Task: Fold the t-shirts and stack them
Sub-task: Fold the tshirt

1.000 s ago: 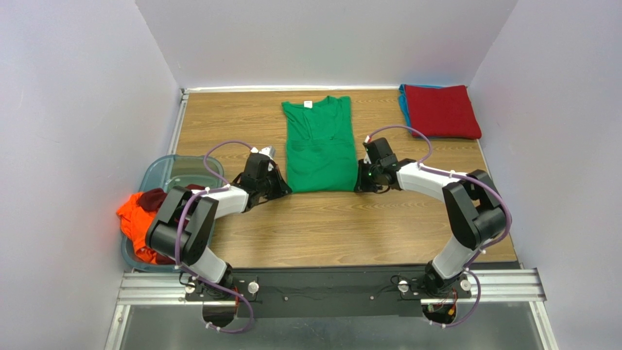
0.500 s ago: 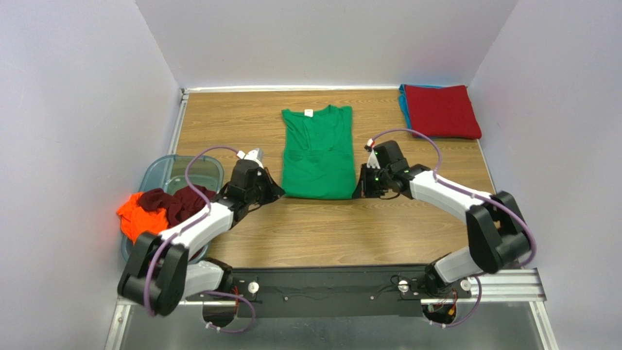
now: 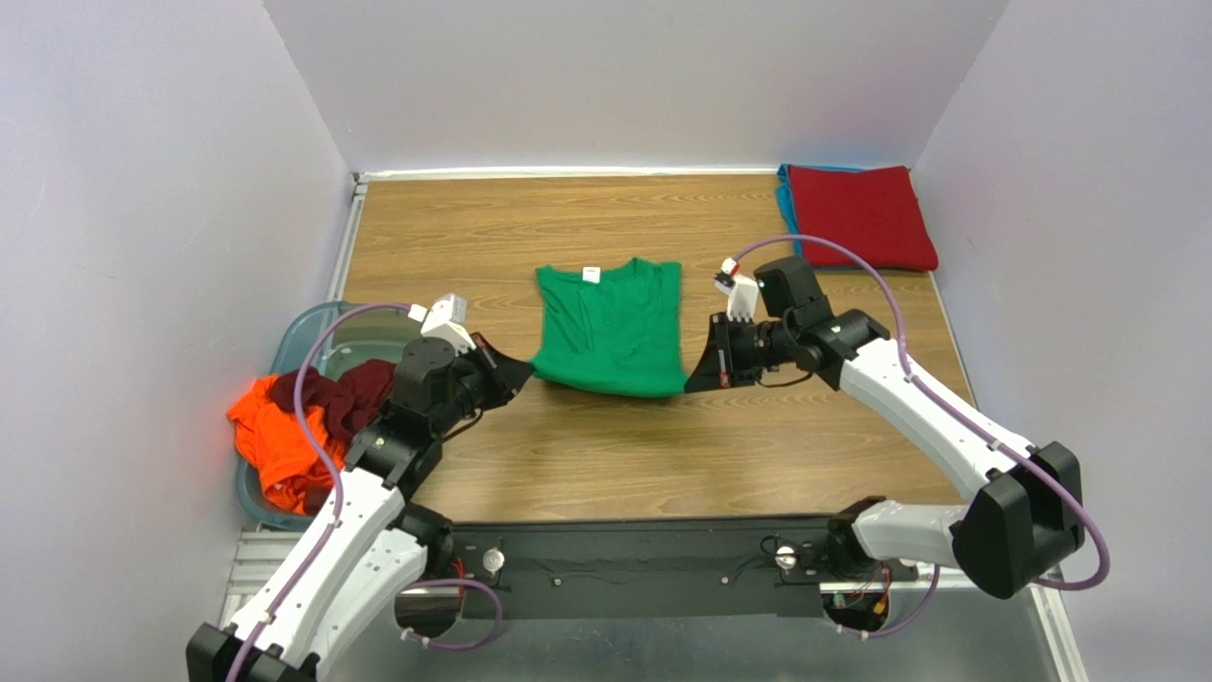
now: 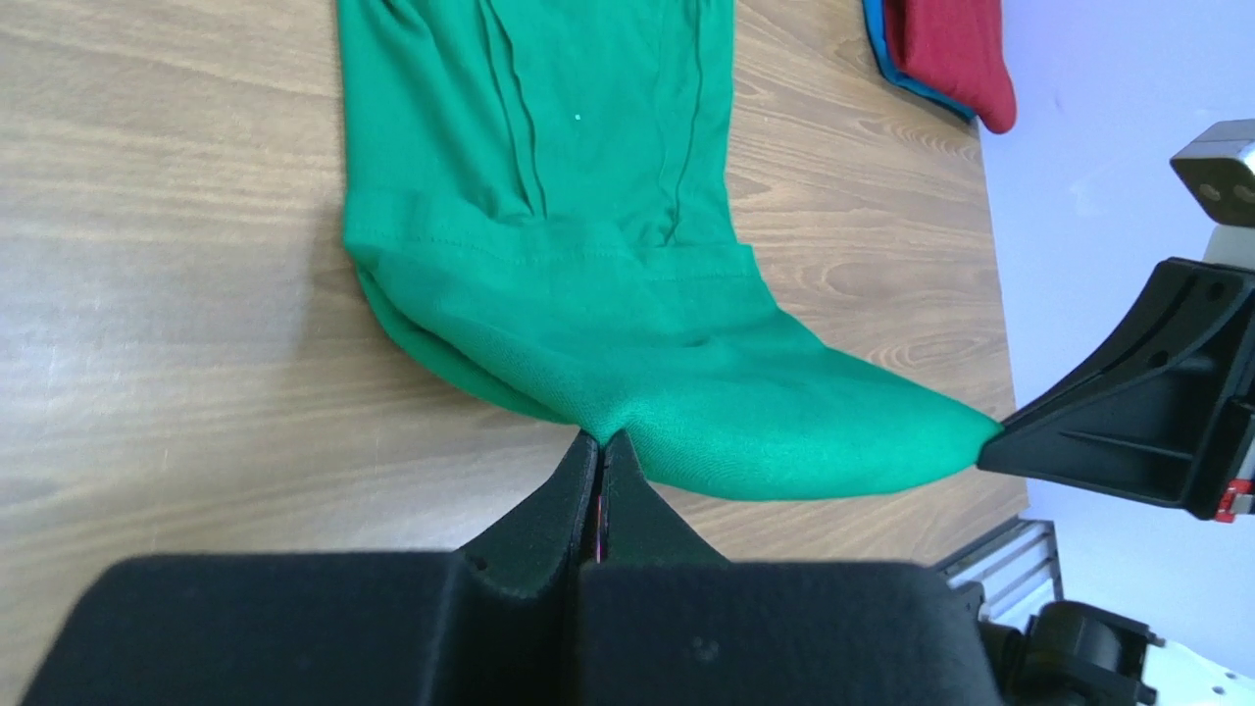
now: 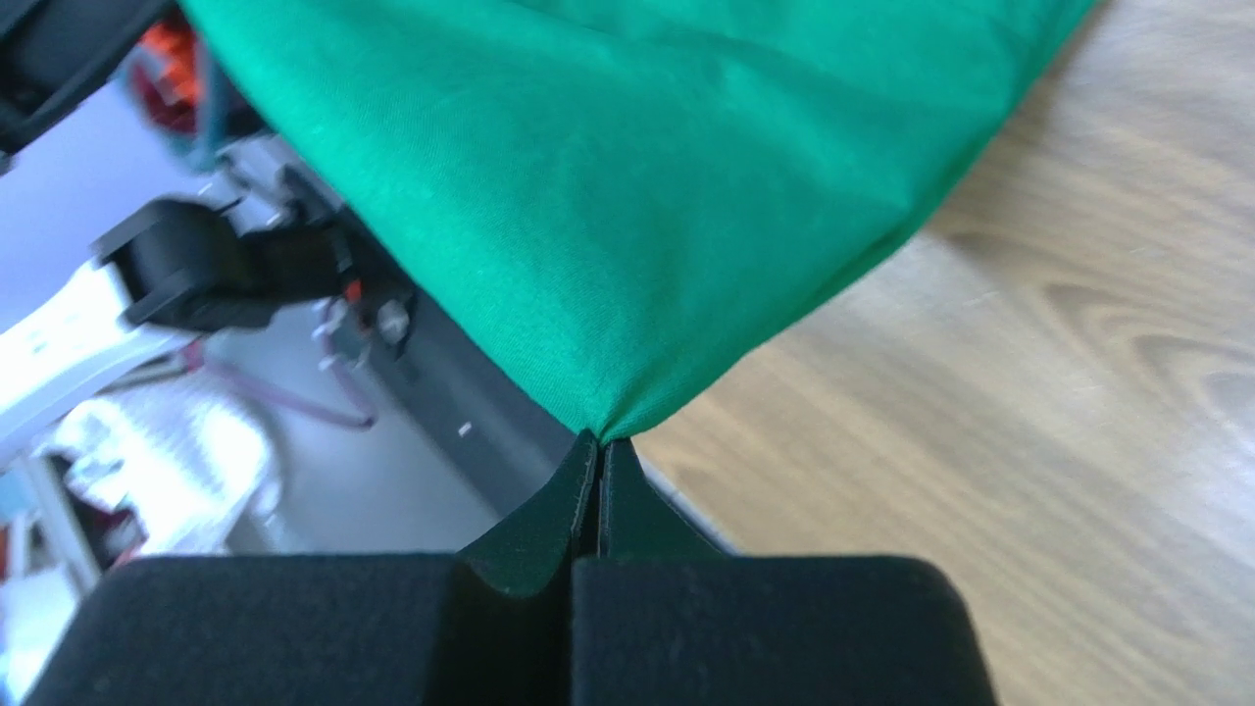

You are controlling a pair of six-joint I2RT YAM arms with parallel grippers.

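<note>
Our left gripper (image 4: 601, 441) and right gripper (image 5: 597, 441) each pinch a near corner of the green shirt (image 3: 609, 324), jaws pressed together on the cloth. The hem hangs lifted between us above the table (image 3: 470, 242), while the collar end lies flat. In the far right corner, a folded red shirt (image 3: 861, 216) rests on a teal shirt (image 3: 784, 199). At our left, an orange shirt (image 3: 270, 434) and a maroon shirt (image 3: 342, 391) spill from the tub (image 3: 320, 341).
</note>
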